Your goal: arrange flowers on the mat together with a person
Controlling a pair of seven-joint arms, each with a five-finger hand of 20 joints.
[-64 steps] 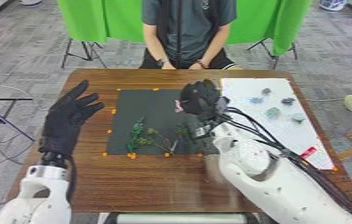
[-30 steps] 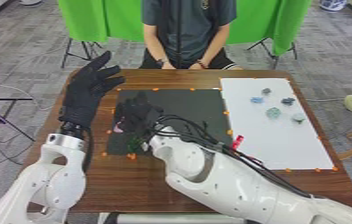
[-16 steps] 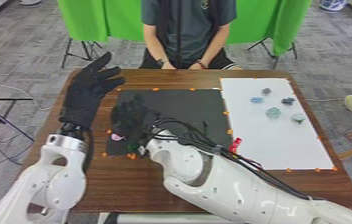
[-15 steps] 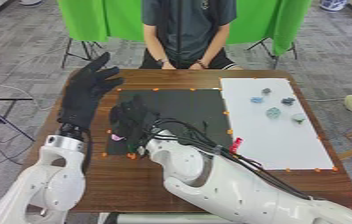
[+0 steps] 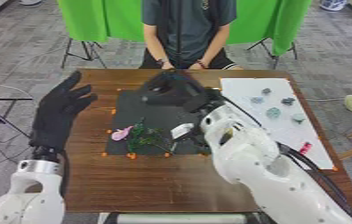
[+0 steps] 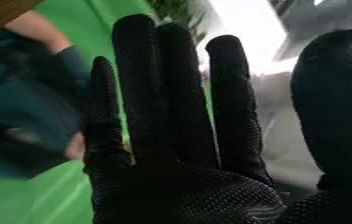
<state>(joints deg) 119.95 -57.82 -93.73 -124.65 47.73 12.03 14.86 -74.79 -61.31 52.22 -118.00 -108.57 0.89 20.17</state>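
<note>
In the head view my right hand [image 5: 172, 92] is over the far part of the dark mat [image 5: 159, 114], away from the flowers. Seen from the right wrist view, the same hand [image 6: 181, 185] has straight, spread fingers and holds nothing. A pink flower [image 5: 121, 133] lies by the mat's left edge, close against green leafy stems [image 5: 138, 136]. Thinner sprigs [image 5: 166, 144] lie to their right, near the mat's near edge. My left hand [image 5: 61, 114] is left of the mat with its fingers straight, holding nothing.
A white sheet [image 5: 275, 132] on the right carries several bluish and grey pieces [image 5: 274, 111]. Orange bits [image 5: 132, 155] mark the mat's border. Brown tabletop [image 5: 146, 187] extends in front of the mat.
My right hand has left the mat's left part and moved right and toward the far side, its fingers off the pink flower it carried earlier. My left hand has drawn back slightly.
</note>
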